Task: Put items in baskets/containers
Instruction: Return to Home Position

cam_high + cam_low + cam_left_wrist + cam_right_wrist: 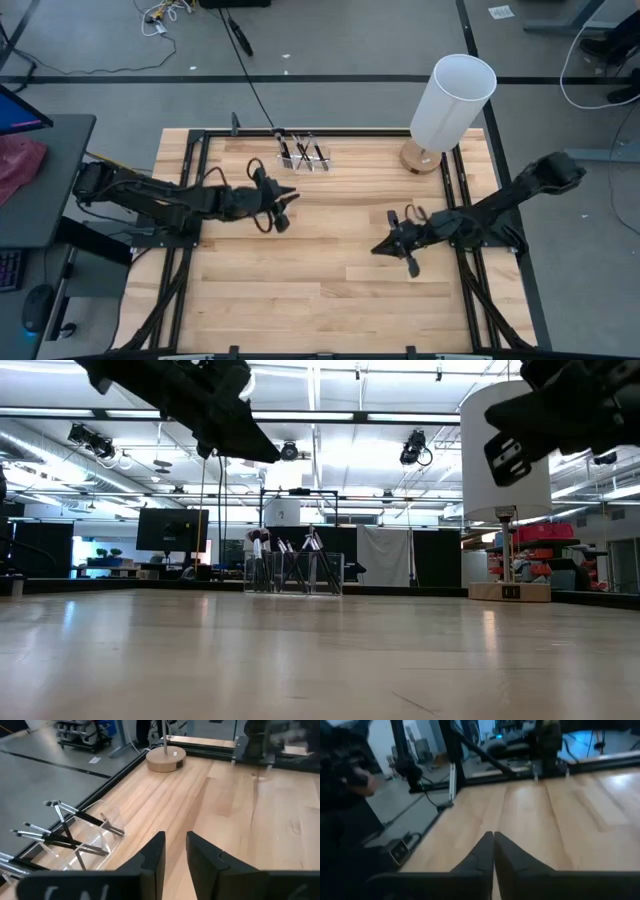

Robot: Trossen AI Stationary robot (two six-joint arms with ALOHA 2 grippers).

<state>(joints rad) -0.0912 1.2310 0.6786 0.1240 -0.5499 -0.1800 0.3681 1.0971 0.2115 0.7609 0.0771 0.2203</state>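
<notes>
My left fingers (285, 205) hang above the middle of the bench (320, 300), a little in front of the clear organiser (303, 155) at the far edge. They stand slightly apart with nothing between them. The makeup brushes (55, 837) sit in the organiser's narrow compartments, and their thin handles lean and cross above its rim. I see no brush lying loose on the bench in the high view, so I judge the sorting done and only the retreat left.

My right fingers (493, 842) are pressed together and carry nothing. They hover over the bench toward the right side, well apart from the organiser.

To pull back well, I would lift first and then draw each arm toward its own side, so no link sweeps low across the wood. The left arm is the one to watch. The slanting handles stick out beyond the box, and a brush against them could tip the light plastic or flick a brush out, so I would back straight away from it without swinging across. On the right, the tall white cylinder (455, 100) on its wooden base stands near that arm's path, so the elbow wants a wide berth. Slow and steady, both arms apart.
</notes>
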